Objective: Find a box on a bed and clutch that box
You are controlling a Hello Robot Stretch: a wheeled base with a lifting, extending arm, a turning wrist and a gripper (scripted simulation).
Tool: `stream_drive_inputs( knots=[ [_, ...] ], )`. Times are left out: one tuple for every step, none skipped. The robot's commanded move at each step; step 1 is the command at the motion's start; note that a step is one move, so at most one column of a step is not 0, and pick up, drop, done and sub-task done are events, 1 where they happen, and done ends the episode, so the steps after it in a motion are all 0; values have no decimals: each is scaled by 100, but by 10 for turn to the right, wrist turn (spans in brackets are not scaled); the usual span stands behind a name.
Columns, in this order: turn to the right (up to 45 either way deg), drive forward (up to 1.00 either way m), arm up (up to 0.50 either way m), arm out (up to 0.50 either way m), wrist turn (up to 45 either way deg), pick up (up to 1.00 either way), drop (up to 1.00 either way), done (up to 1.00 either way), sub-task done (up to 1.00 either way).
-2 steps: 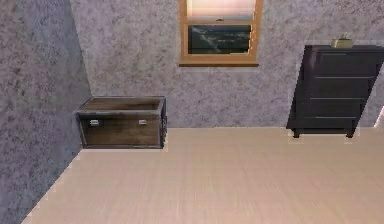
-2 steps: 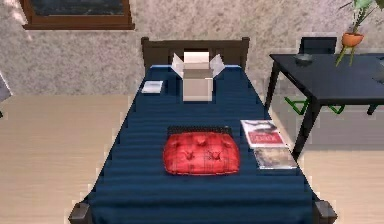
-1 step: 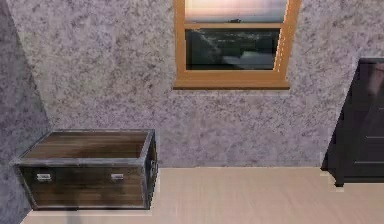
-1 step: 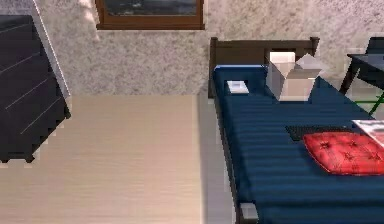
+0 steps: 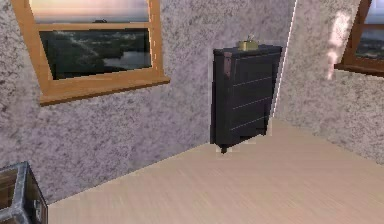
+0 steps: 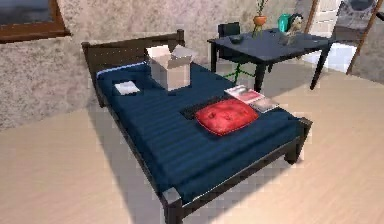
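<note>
Box (image 6: 172, 66) — pale cardboard, flaps up, sits on the bed (image 6: 165, 140) at its head end, near the dark headboard.
Arm side view, left to right: window (image 6: 28, 18) on the wall; small white flat item (image 6: 127, 88) on the blue cover left of the box; red cushion (image 6: 226, 117) mid-bed; flat books (image 6: 251, 97) just beyond it; dark table (image 6: 272, 45) past the bed, with a chair (image 6: 231, 33) behind it. Forward view: dark crate (image 5: 20, 195) at bottom left, wood-framed window (image 5: 95, 45), dark dresser (image 5: 243, 95) against the speckled wall. Claw state — cannot tell.
</note>
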Motion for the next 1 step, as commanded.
stream_drive_inputs(
  knots=[
    [0, 50, 0, 0, 0, 0, 0, 0, 0]
  ],
)
